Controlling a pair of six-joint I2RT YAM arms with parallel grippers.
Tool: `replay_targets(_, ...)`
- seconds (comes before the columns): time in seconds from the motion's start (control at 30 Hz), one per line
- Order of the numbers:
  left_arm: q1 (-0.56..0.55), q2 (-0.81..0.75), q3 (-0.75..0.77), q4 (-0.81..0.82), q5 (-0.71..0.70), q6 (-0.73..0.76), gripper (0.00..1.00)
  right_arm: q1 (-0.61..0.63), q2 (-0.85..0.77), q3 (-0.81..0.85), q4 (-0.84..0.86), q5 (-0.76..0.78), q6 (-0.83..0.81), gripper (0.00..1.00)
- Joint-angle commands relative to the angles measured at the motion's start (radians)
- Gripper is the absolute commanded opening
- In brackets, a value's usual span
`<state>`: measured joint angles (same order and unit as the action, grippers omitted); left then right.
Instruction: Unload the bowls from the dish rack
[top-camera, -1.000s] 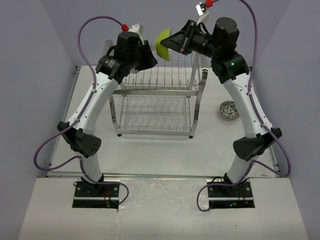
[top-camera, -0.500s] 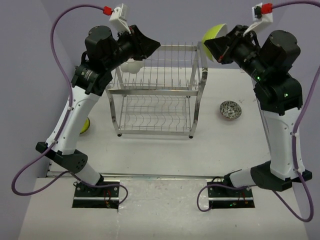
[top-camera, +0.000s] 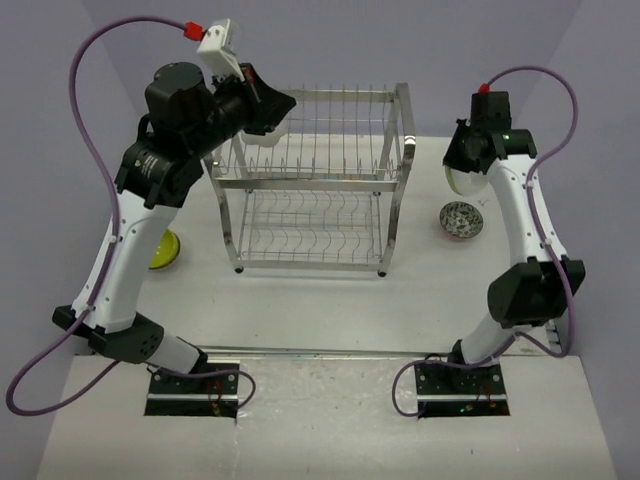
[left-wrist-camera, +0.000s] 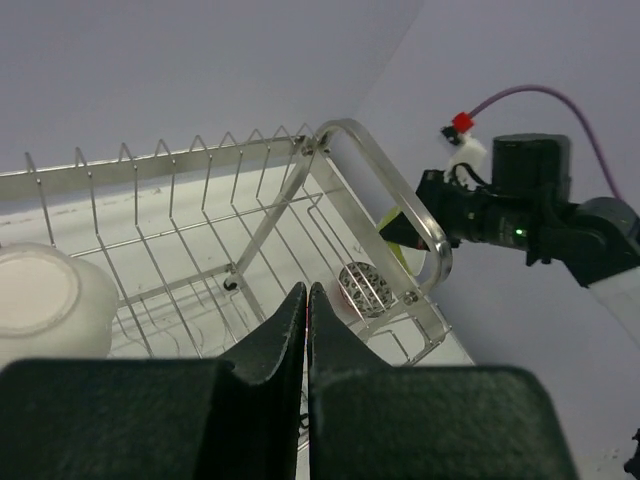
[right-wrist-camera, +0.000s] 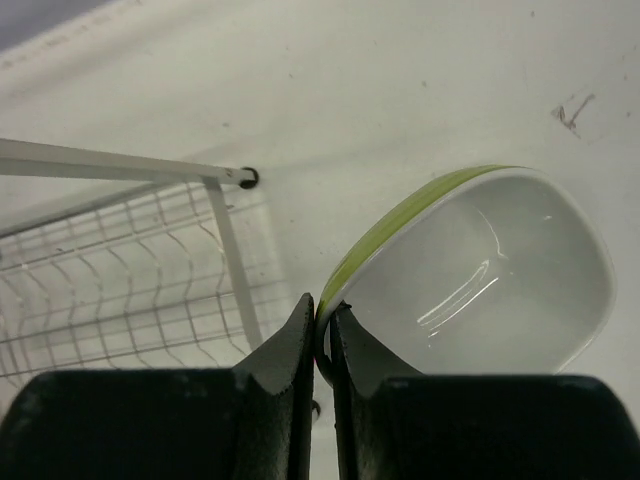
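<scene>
Your left gripper (left-wrist-camera: 306, 292) is hovering high, jaws pressed together and empty; your right gripper (right-wrist-camera: 322, 308) is pinching the lime bowl (right-wrist-camera: 480, 270) by its rim.

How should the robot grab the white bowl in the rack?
Probably by its rim, coming down from above. The white bowl lies tipped over on the top tier of the dish rack, foot ring showing, with upright wires beside it, so only the top looks open. One finger would go inside the rim, one outside. The left gripper, shut now, is nearest.
</scene>
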<state>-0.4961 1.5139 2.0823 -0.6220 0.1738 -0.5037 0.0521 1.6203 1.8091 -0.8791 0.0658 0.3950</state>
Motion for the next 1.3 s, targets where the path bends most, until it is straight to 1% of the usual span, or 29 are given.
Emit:
replay_targets(0.0, -0.002, -0.079, -0.016, -0.047, -0.045, 0.056, 0.00, -0.029, 0.036, 0.015, -0.020, 0.023, -0.025, 0.00)
replay_targets(0.03, -0.002, -0.087, -0.027, -0.053, -0.051, 0.059, 0.00, -0.034, 0.061, 0.031, -0.027, 0.014, -0.025, 0.00)
replay_targets(0.1, -0.002, -0.115, -0.045, -0.065, -0.068, 0.065, 0.00, -0.038, 0.134, 0.051, -0.047, 0.035, -0.028, 0.00)
replay_targets(0.2, -0.002, -0.148, -0.086, -0.082, -0.097, 0.070, 0.00, -0.047, 0.200, 0.061, -0.054, 0.061, -0.038, 0.00)
replay_targets(0.27, -0.002, -0.165, -0.119, -0.087, -0.106, 0.074, 0.00, -0.047, 0.226, 0.062, -0.055, 0.069, -0.044, 0.00)
replay_targets(0.3, -0.002, -0.181, -0.126, -0.090, -0.115, 0.079, 0.00, -0.076, 0.236, 0.062, -0.057, 0.072, -0.047, 0.00)
replay_targets(0.43, -0.002, -0.199, -0.156, -0.104, -0.135, 0.093, 0.00, -0.086, 0.298, 0.059, -0.057, 0.080, -0.045, 0.00)
replay_targets(0.7, -0.002, -0.187, -0.142, -0.156, -0.168, 0.109, 0.00, -0.087, 0.362, 0.016, -0.041, 0.092, -0.025, 0.00)
replay_targets(0.83, -0.002, -0.192, -0.151, -0.171, -0.211, 0.113, 0.00, -0.090, 0.371, -0.016, -0.017, 0.081, -0.024, 0.00)
replay_targets(1.27, -0.002, -0.190, -0.174, -0.186, -0.229, 0.102, 0.00, -0.089, 0.408, -0.099, 0.023, 0.088, -0.015, 0.00)
